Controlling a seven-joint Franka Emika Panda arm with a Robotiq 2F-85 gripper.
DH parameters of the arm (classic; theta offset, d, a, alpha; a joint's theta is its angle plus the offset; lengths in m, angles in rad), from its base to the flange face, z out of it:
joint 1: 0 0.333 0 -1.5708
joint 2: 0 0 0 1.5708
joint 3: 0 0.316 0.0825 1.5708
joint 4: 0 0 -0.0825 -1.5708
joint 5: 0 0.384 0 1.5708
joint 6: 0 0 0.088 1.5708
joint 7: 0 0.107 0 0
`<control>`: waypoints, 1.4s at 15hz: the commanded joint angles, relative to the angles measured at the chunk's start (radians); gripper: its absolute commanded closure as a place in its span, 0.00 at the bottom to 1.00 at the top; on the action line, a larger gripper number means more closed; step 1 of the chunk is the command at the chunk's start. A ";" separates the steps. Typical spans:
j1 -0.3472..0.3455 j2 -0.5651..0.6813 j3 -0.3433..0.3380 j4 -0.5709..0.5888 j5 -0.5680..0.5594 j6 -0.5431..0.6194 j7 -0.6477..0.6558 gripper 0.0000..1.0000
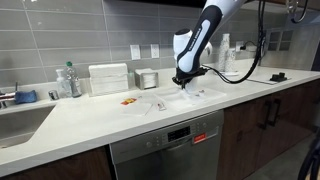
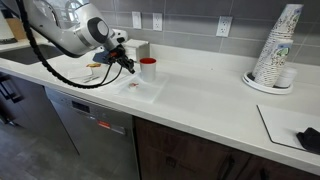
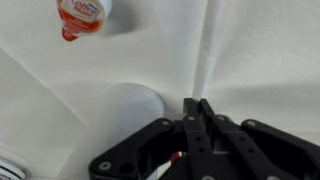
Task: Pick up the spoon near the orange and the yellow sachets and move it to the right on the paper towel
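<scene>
My gripper [image 1: 183, 80] hangs low over the paper towel [image 1: 200, 96], a thin white sheet on the counter; it also shows in an exterior view [image 2: 126, 70]. In the wrist view the fingers [image 3: 195, 103] are pressed together. A thin white spoon handle [image 3: 204, 55] runs out from between the tips over the paper towel [image 3: 270, 60]. The orange and yellow sachets [image 1: 128, 100] lie on the counter to the left of the towel, apart from the gripper. The spoon's bowl is hidden.
A red-and-white mug [image 2: 148, 68] stands just beyond the gripper and shows in the wrist view [image 3: 85, 15]. A white ribbed box [image 1: 108, 78] and a bottle [image 1: 70, 80] stand by the wall. A stack of paper cups [image 2: 276, 52] stands far off. A sink [image 1: 20, 120] is at one end.
</scene>
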 commanded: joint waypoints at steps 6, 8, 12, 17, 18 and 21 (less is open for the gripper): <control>-0.010 0.057 0.034 0.066 0.082 0.018 -0.053 0.53; -0.030 0.020 0.102 0.057 0.163 -0.011 -0.118 0.38; -0.046 -0.030 0.227 0.068 0.351 -0.109 -0.247 0.09; -0.067 -0.096 0.287 0.131 0.466 -0.415 -0.316 0.00; -0.061 -0.101 0.278 0.152 0.460 -0.468 -0.294 0.00; -0.072 -0.110 0.276 0.235 0.476 -0.653 -0.271 0.00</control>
